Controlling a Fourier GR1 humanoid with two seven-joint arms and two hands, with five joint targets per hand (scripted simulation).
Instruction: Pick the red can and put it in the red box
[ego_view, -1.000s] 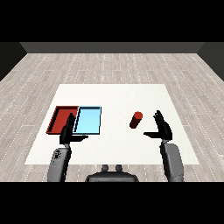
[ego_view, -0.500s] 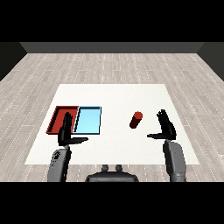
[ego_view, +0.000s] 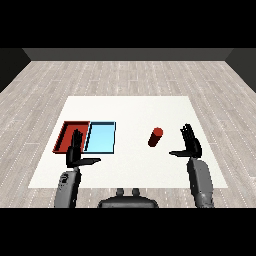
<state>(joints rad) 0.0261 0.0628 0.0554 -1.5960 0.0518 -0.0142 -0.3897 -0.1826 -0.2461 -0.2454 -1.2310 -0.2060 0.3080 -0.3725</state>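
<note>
Nearby, right hand (ego_view: 191, 145) spread wide, empty, beside red can (ego_view: 155, 137)

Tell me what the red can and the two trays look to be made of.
Red can: smooth and uniformly red, with no label; metal or plastic, the look leaves it open. Red tray and light blue tray: flat, matte colour with thin raised rims, probably plastic.

Red can (ego_view: 156, 137), red tray (ego_view: 66, 136), light blue tray (ego_view: 101, 138)
</note>
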